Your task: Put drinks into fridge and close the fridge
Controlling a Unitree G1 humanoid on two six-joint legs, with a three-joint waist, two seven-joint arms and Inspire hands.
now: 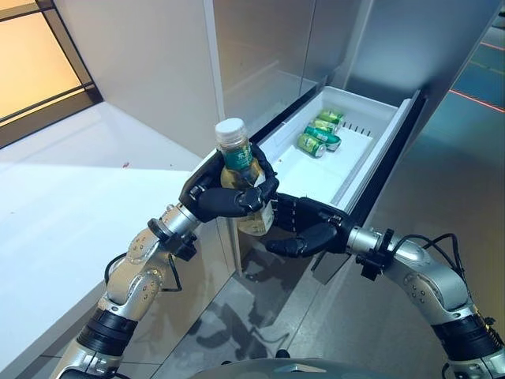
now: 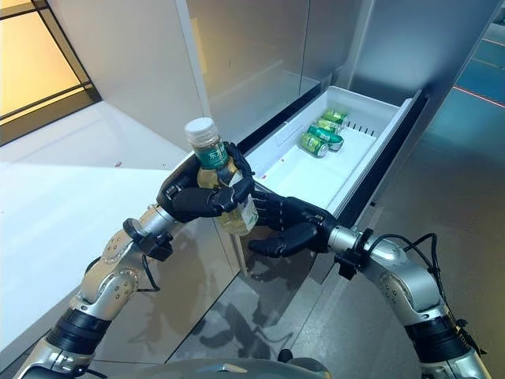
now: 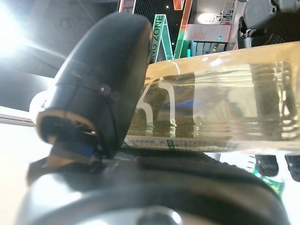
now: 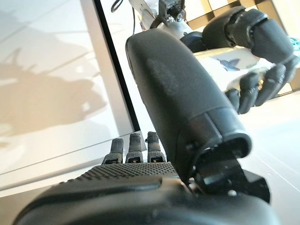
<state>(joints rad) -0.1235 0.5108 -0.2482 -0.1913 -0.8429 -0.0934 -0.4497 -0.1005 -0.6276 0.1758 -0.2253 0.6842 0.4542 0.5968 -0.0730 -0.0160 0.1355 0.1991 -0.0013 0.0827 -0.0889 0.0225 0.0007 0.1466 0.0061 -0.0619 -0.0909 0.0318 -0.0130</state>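
A clear bottle (image 1: 237, 155) with a white cap, a green label and yellowish drink is held upright in my left hand (image 1: 222, 199), whose fingers and thumb are curled round its middle. It stands in front of the near corner of the open white fridge drawer (image 1: 317, 175). In the left wrist view the thumb (image 3: 98, 93) lies across the bottle (image 3: 225, 98). My right hand (image 1: 309, 226) is open, its fingers reaching toward the bottle's lower part from the right; I cannot tell if they touch it. Green cans (image 1: 320, 134) lie at the back of the drawer.
A white counter (image 1: 63, 197) stretches along the left. The fridge's grey upper doors (image 1: 260, 47) rise behind the drawer. The drawer's dark front panel (image 1: 388, 158) juts out to the right over grey floor (image 1: 446, 181).
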